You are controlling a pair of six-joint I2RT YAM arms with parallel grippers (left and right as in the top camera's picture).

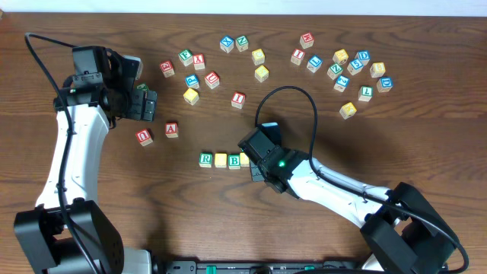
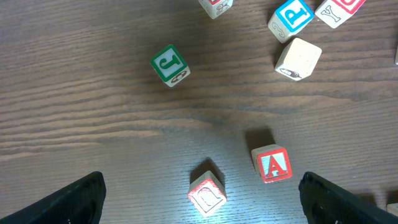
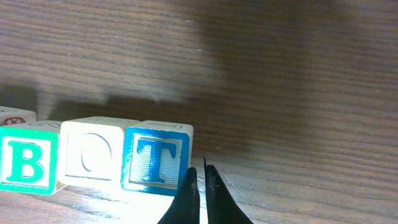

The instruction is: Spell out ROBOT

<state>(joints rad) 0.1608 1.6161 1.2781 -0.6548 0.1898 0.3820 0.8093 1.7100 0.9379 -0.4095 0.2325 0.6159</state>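
T cube [image 3: 155, 158] likely hidden overhead under right jaws, pressed together; left jaws wide, tips in view.

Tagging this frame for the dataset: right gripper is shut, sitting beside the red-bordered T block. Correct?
Not quite. The T block has a blue border and a blue letter, not red; the right wrist view shows it clearly. The rest holds: the right gripper is shut and sits beside the T block.
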